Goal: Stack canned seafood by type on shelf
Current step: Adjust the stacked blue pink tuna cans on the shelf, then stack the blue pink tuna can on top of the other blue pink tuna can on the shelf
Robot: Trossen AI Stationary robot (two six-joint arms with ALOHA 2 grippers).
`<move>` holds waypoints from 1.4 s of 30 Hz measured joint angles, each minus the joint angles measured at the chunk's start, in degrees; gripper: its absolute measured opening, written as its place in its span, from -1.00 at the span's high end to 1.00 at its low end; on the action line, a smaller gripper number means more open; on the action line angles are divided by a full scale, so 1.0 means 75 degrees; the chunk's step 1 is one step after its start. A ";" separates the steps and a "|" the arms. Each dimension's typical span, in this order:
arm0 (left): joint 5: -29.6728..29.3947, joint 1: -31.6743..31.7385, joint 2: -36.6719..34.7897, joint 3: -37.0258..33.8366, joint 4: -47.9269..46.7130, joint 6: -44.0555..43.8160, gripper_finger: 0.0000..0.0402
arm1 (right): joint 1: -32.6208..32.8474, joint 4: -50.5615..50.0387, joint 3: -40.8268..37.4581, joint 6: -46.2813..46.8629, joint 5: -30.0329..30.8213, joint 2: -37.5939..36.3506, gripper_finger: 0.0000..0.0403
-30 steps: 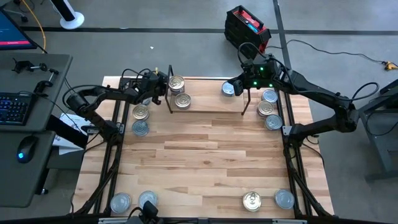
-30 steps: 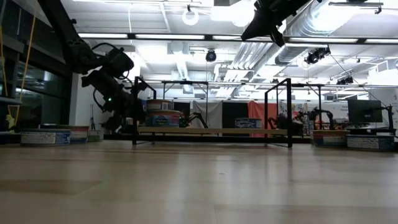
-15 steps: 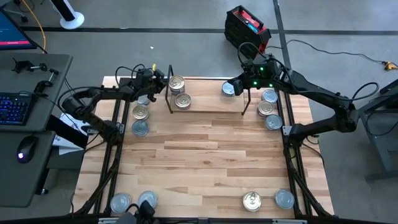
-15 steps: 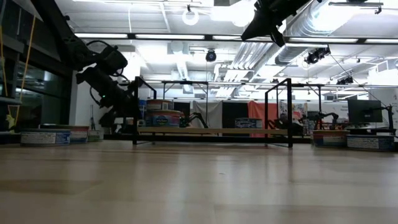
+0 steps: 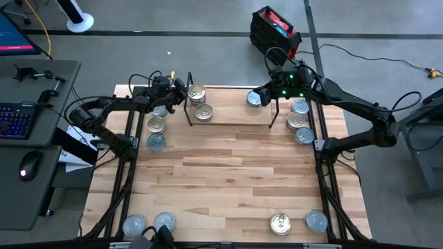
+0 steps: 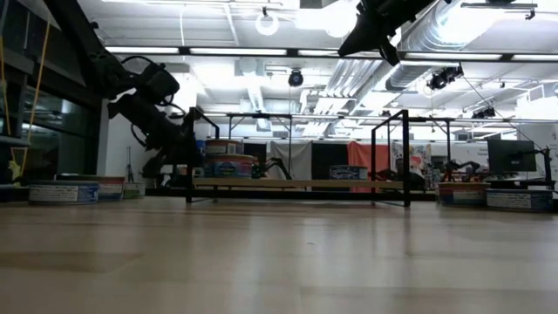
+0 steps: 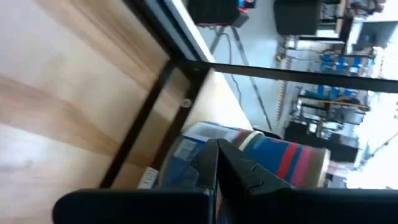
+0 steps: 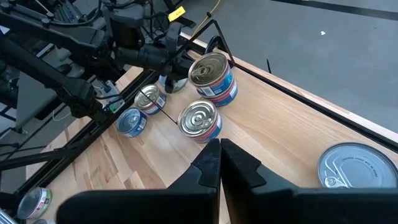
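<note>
Left gripper (image 5: pixel 174 97) empty, fingers together, just beside shelf (image 5: pixel 228 119) end, by 2 gold tins (image 5: pixel 199 104). Right gripper (image 5: pixel 265 97) pressed together above silver tin (image 5: pixel 254 99). Tins likely rigid, dense, slick; pinch across the side wall.
</note>
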 joint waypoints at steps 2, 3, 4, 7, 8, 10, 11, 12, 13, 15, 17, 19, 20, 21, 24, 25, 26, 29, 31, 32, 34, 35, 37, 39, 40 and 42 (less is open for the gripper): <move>0.0157 0.0014 0.0000 0.0000 0.0019 0.0139 1.00 | 0.0000 0.0000 0.0000 0.0000 0.0000 0.0000 1.00; 0.0257 0.0020 0.0000 0.0000 0.0000 0.0214 1.00 | 0.0000 -0.0002 0.0000 0.0000 0.0003 0.0000 1.00; 0.0369 0.0025 0.0000 0.0000 -0.0021 0.0315 1.00 | 0.0000 0.0000 0.0000 0.0000 0.0006 0.0000 1.00; 0.0711 0.0052 0.0000 0.0000 -0.0201 0.0568 1.00 | 0.0000 -0.0003 0.0000 0.0000 0.0020 0.0000 1.00; 0.0733 0.0052 0.0000 0.0000 -0.0271 0.0600 1.00 | 0.0001 -0.0002 0.0000 0.0000 0.0020 0.0000 1.00; 0.0743 0.0049 0.0000 0.0000 -0.0273 0.0609 1.00 | 0.0001 -0.0002 0.0000 0.0000 0.0020 0.0000 1.00; 0.0743 0.0049 0.0000 0.0000 -0.0193 0.0614 1.00 | 0.0000 0.0000 0.0000 0.0000 0.0020 0.0000 1.00; 0.0741 0.0049 0.0000 -0.0001 -0.0085 0.0623 1.00 | 0.0002 -0.0003 0.0000 0.0000 0.0020 0.0000 1.00; 0.0740 0.0052 0.0000 0.0000 0.0016 0.0623 1.00 | 0.0000 0.0000 0.0000 0.0000 0.0020 0.0000 1.00; 0.0745 0.0052 -0.0001 0.0000 0.0112 0.0623 1.00 | 0.0000 0.0000 0.0000 0.0000 0.0020 0.0000 1.00; 0.0785 0.0052 -0.0003 0.0000 0.0104 0.0637 1.00 | 0.0000 0.0000 0.0000 0.0000 0.0020 0.0000 1.00; 0.0827 0.0052 -0.0003 0.0000 0.0104 0.0690 1.00 | 0.0000 0.0000 0.0000 0.0000 0.0020 0.0000 1.00; 0.0838 0.0052 -0.0003 0.0000 0.0102 0.0693 1.00 | 0.0001 0.0000 0.0000 0.0000 0.0020 0.0000 1.00; 0.0849 0.0051 -0.0003 0.0000 0.0102 0.0693 1.00 | 0.0002 0.0000 0.0000 0.0000 0.0020 0.0000 1.00; 0.0927 0.0052 -0.0003 0.0000 0.0191 0.0701 1.00 | 0.0000 0.0000 0.0000 0.0000 0.0027 0.0000 1.00; 0.0956 0.0049 -0.0003 0.0000 0.0289 0.0702 1.00 | 0.0000 0.0000 0.0000 0.0000 0.0046 0.0000 1.00; 0.0982 0.0050 -0.0003 0.0000 0.0399 0.0702 1.00 | 0.0001 0.0000 0.0000 0.0000 0.0058 0.0000 1.00; 0.0979 0.0052 -0.0003 0.0000 0.0636 0.0653 1.00 | 0.0000 0.0000 0.0000 0.0000 0.0080 0.0000 1.00; 0.0979 0.0085 -0.0006 0.0000 0.0691 0.0651 1.00 | 0.0002 0.0000 0.0000 0.0000 0.0085 0.0000 1.00; 0.0982 0.0115 -0.0006 0.0000 0.0683 0.0684 1.00 | 0.0000 0.0000 0.0000 0.0000 0.0085 0.0000 1.00; 0.0997 0.0254 -0.0006 0.0000 0.0635 0.0782 1.00 | 0.0000 0.0000 0.0000 0.0000 0.0084 0.0000 1.00; 0.0999 0.0371 -0.0006 0.0000 0.0606 0.0838 1.00 | 0.0000 -0.0003 0.0000 0.0000 0.0083 0.0000 1.00; 0.0987 0.0635 -0.0010 0.0003 0.0435 0.0962 1.00 | 0.0001 -0.0005 0.0000 0.0000 0.0082 0.0000 1.00; 0.0985 0.0897 -0.0013 0.0005 0.0120 0.1106 1.00 | 0.0000 -0.0007 0.0000 0.0052 0.0082 0.0000 1.00; 0.0985 0.0992 -0.0023 0.0006 -0.0117 0.1236 1.00 | 0.0001 -0.0006 0.0000 0.0060 0.0079 0.0000 1.00; 0.0988 0.1113 -0.0109 0.0003 -0.0757 0.1587 1.00 | 0.0000 -0.0009 0.0000 0.0061 0.0079 0.0000 1.00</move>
